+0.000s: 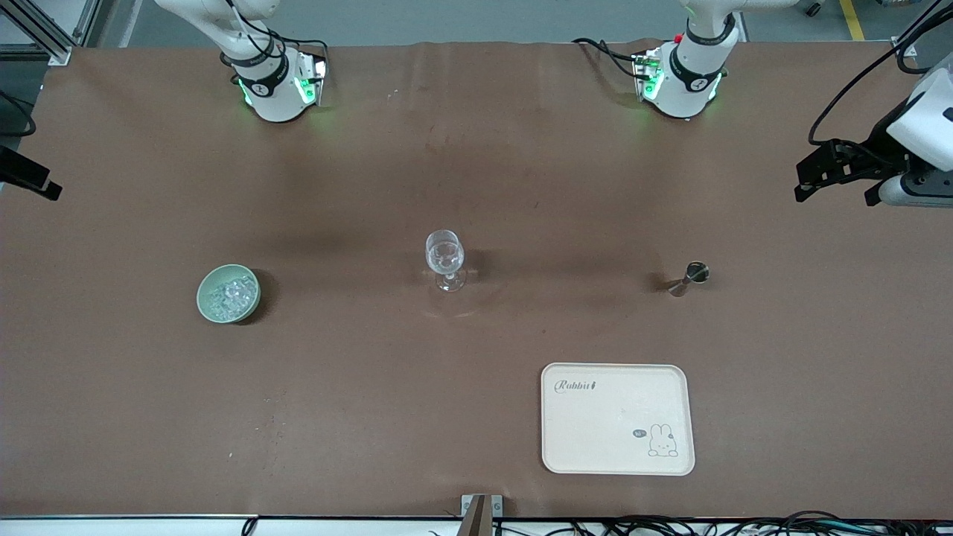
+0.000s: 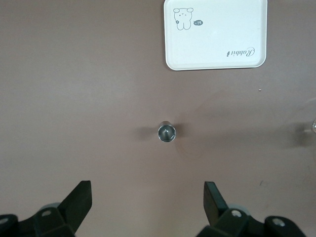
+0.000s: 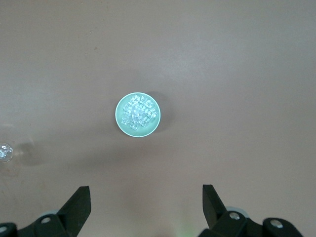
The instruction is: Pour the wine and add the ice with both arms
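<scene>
A pale green bowl [image 1: 228, 293] holding several clear ice cubes [image 1: 229, 295] sits toward the right arm's end of the table. A clear stemmed wine glass [image 1: 445, 257] stands at mid-table. A small metal measuring cup [image 1: 689, 278] stands toward the left arm's end. My left gripper [image 1: 834, 198] is open and empty, high over the table, with the cup [image 2: 166, 133] below it [image 2: 147, 197]. My right gripper [image 3: 146, 197] is open and empty, high over the table near the ice bowl [image 3: 138, 115]. In the front view only its black tip [image 1: 33, 182] shows.
A cream tray [image 1: 617, 418] with a rabbit print lies nearer to the front camera than the measuring cup; it also shows in the left wrist view [image 2: 217, 39]. The glass shows at the edge of the right wrist view [image 3: 4, 151]. Brown table surface surrounds everything.
</scene>
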Tool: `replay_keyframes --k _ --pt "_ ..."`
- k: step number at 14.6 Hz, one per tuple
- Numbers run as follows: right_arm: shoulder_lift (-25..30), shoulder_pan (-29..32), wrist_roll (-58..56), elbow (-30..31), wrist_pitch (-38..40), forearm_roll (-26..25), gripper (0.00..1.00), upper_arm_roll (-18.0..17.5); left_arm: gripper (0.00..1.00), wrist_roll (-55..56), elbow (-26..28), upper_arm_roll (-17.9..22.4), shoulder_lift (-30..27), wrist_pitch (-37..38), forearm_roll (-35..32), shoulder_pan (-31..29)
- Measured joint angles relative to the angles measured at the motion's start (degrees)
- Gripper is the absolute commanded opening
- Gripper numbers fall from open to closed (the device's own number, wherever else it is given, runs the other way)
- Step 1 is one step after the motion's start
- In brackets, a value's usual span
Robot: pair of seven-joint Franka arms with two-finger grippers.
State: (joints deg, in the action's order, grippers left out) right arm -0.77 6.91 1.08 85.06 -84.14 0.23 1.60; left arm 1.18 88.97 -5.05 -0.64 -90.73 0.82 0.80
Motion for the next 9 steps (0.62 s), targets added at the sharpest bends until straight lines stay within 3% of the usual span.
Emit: replay_keyframes --k 5,9 --pt "0.0 0.0 0.0 0.0 0.0 0.0 1.00 0.0 1.00 -0.8 -0.1 0.1 0.4 0.3 -2.6 -0.1" --pt "-0.4 0.0 0.0 0.4 -0.7 0.0 1.00 0.0 1.00 -2.1 0.0 0.2 5.6 0.6 -5.0 -2.1"
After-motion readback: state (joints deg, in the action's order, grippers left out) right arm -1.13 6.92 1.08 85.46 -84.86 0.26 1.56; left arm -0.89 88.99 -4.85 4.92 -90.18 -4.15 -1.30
